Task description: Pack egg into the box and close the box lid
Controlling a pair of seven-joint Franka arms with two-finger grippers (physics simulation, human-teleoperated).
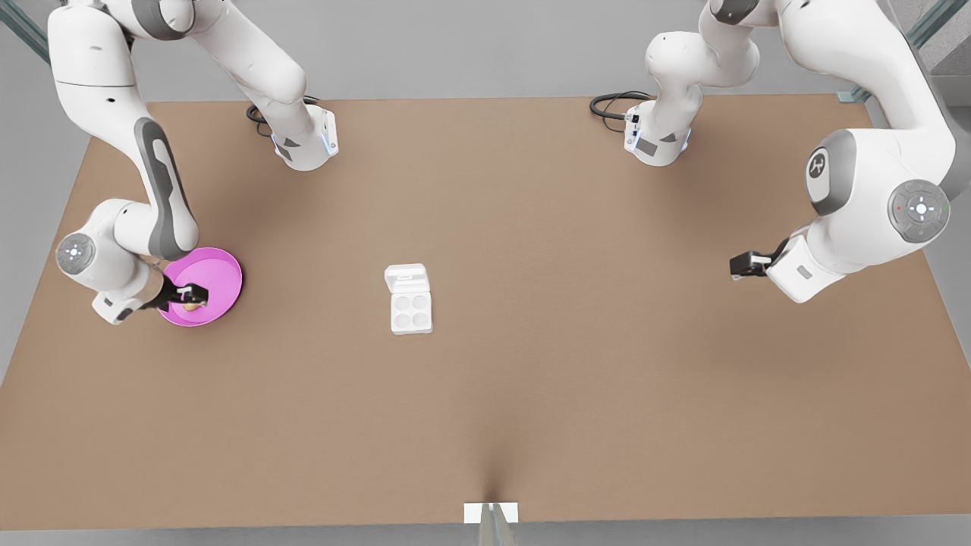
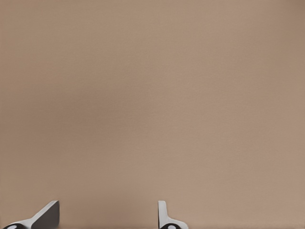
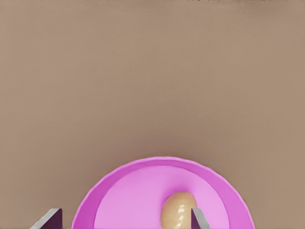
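Right gripper point(image 1: 194, 295) at front view's left, fingers spread wide over egg point(image 1: 190, 306) on pink plate point(image 1: 224, 271), nothing gripped, box point(image 1: 410, 309) mid-table with box lid point(image 1: 406, 277) open, left gripper point(image 1: 734, 266) waiting at right, fingers apart, empty

Bright, even, glare-free light; soft diffuse shadows on the table point(image 1: 531, 425).
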